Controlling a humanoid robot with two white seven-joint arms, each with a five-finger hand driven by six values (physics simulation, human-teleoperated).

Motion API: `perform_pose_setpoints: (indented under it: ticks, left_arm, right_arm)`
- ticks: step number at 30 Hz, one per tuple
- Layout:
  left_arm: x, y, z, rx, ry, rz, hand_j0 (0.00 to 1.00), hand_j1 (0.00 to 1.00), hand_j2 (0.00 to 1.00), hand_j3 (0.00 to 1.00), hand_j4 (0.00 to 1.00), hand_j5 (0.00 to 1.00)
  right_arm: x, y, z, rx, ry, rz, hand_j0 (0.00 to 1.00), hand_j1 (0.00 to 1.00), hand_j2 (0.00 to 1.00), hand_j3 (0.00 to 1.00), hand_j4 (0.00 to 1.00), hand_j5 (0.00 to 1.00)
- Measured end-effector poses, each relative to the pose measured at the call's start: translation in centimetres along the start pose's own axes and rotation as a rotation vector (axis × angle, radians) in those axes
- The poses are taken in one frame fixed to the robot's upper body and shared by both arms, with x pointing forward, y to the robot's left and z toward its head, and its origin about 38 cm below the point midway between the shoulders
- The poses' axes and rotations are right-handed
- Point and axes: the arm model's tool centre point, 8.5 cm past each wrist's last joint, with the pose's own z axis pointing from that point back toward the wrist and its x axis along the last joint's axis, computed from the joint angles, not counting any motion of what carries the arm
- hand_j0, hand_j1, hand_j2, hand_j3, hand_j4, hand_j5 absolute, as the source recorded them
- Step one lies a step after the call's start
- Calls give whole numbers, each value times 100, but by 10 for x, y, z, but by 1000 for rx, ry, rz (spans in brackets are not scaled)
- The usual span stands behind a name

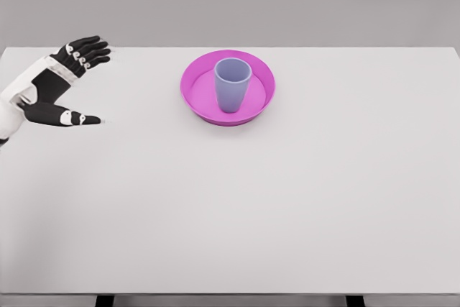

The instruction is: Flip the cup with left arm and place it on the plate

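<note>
You can read the task as all but finished. The cup, a pale blue-grey tumbler, stands upright with its mouth up inside the plate, a bright magenta dish with a raised rim. It sits roughly at the plate's middle, its base on the plate floor and clear of the rim on every side you can see. So both the flip and the placing look done.

Your left robot hand is well apart from the plate, off to the plate's left near the bench edge. Its fingers are spread wide, thumb held away from the other four, and it has hold of nothing. What seems left, as far as you can judge, is only to bring that arm to rest; the cup needs no further touch unless you doubt how it stands. The right arm does not show at all.

The bench is a plain white, matte top, and the plate lies toward its far side. Beyond the plate there is only a flat grey wall, and two dark leg tops show under the near edge.
</note>
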Motion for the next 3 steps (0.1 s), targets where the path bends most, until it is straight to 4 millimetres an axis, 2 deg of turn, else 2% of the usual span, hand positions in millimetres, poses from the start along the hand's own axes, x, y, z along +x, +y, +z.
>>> perform_pose_setpoints:
  ticks: [3]
  left_arm:
    - [3,1,3,-14,11,-10,100,100,100,100,100,100]
  right_arm:
    - [0,0,0,0,0,0,100,100,100,100,100,100]
